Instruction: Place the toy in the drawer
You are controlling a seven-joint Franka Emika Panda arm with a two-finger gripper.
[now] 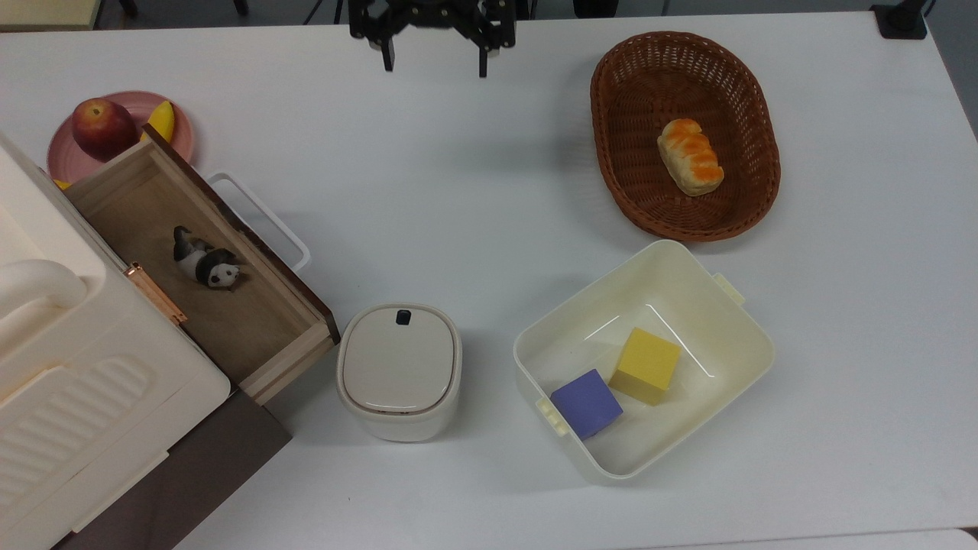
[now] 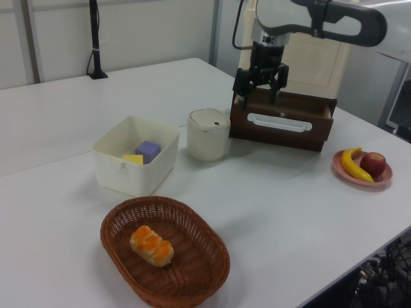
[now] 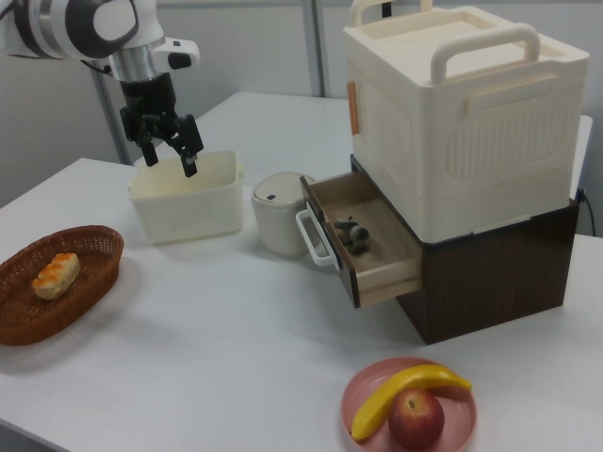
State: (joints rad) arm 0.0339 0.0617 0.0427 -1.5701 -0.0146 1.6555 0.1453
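Toy: small black-and-white panda figurine, lying on its side on the floor of the open drawer, toward the top view's left half of it; in the right view it shows as a dark shape inside the pulled-out box.
Drawer: shallow light-wood box, pulled out of the cabinet, dark brown front panel with a white loop handle; front panel also seen in the left view.
End effector: black, two fingers spread apart with nothing between them; at the top view's upper edge, above bare bench, well apart from the drawer. In the right view it hangs in front of the cream tub.
Cabinet: cream upper body with handles, on a dark brown base.
Lidded container: cream, rounded, lid on, just beside the drawer's corner, on the top view's right of it.
Tub: cream plastic, open, holding a yellow cube and a purple cube, close together.
Basket: brown wicker, oval, holding a bread roll.
Plate: pink, at the top view's upper left, carrying an apple and a banana.
Bench: white surface bearing all of the above.
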